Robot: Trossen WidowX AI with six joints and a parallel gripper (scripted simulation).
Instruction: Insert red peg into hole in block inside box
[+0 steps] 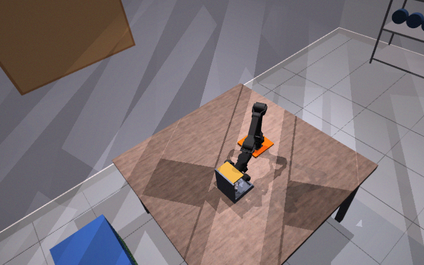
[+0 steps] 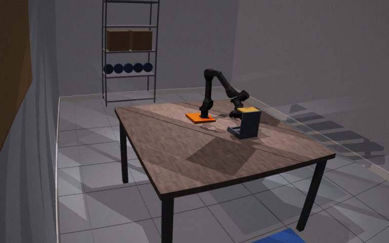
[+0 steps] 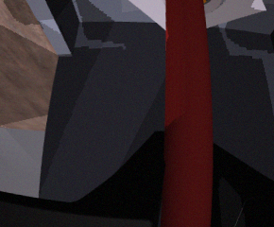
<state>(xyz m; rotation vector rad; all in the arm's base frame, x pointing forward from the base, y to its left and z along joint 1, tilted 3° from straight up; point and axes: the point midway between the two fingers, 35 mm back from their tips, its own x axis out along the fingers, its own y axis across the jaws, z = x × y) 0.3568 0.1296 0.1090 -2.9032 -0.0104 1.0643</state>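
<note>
My gripper (image 1: 239, 169) (image 2: 236, 114) (image 3: 175, 142) is shut on the red peg (image 3: 188, 95), at the open front of the box (image 1: 224, 185) (image 2: 250, 124) (image 3: 104, 95). In the wrist view the peg crosses in front of the pale block (image 3: 236, 11), and its far end runs out of the top edge. Part of the hole's rim shows just right of the peg. Whether the tip touches the block or is in the hole cannot be told. The yellow roof (image 1: 230, 172) (image 2: 248, 109) hides the fingertips and peg in the top view; the back wall and roof hide them in the exterior view.
The roof's front edge is close to the gripper body. The box has low side rims. The arm's orange base plate (image 1: 266, 143) (image 2: 192, 118) lies behind the gripper on the wooden table (image 1: 175, 144) (image 2: 148, 129).
</note>
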